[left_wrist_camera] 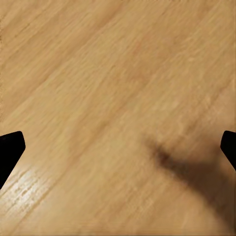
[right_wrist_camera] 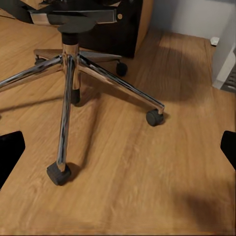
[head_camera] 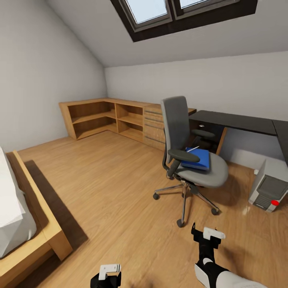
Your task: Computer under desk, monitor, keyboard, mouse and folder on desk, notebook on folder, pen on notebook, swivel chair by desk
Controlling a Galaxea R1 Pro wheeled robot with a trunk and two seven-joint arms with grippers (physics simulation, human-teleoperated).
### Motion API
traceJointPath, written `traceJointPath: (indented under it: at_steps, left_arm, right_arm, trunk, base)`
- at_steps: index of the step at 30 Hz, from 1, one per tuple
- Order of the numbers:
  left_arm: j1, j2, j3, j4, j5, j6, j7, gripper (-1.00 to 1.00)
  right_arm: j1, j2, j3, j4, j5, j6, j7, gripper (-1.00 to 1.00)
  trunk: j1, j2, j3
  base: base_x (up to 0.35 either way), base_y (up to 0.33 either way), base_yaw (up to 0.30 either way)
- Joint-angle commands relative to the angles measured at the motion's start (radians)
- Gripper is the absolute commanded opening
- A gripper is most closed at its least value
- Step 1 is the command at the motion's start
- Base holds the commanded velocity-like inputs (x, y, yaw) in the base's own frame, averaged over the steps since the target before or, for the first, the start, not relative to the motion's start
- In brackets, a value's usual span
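Note:
The grey swivel chair (head_camera: pixel 182 132) stands on the wooden floor in front of the black-topped desk (head_camera: pixel 236 120). On its seat lies the blue folder (head_camera: pixel 199 159), with a thin pale object on top that is too small to identify. The white computer (head_camera: pixel 269 189) sits on the floor below the desk's right wing. My left gripper (head_camera: pixel 109 273) is low over bare floor and open (left_wrist_camera: pixel 118 152). My right gripper (head_camera: pixel 208 233) is open a short way in front of the chair's chrome base (right_wrist_camera: pixel 69 73). Monitor, keyboard, mouse and notebook are out of view.
A light wooden shelf unit with drawers (head_camera: pixel 116 118) runs along the far wall, left of the desk. A wooden bed frame with white bedding (head_camera: pixel 28 224) fills the near left. A sloped ceiling with skylights (head_camera: pixel 160 12) is overhead. Open floor lies between bed and chair.

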Motion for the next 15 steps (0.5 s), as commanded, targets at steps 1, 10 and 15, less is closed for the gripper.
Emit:
traceJointPath:
  at_steps: [1, 10, 15]
  left_arm:
    - [0.0, 0.001, -0.006, 0.001, 0.006, 0.002, 0.008, 1.0]
    - [0.0, 0.001, -0.003, 0.025, 0.006, -0.032, 0.008, 1.0]
    - [0.0, 0.0, -0.004, 0.054, 0.006, -0.039, 0.009, 1.0]
  right_arm:
    - [0.0, 0.002, 0.009, 0.008, -0.01, -0.005, -0.002, 1.0]
    - [0.004, 0.01, 0.008, 0.036, -0.01, -0.013, -0.002, 1.0]
    - [0.006, 0.012, 0.009, 0.039, -0.011, -0.013, -0.002, 1.0]
  trunk:
    - [-0.004, 0.007, 0.002]
    - [-0.039, 0.07, 0.032]
    - [-0.058, 0.105, 0.05]
  base:
    - [0.0, 0.0, 0.0]
    - [0.0, 0.0, -0.06]
    - [0.0, 0.0, -0.207]
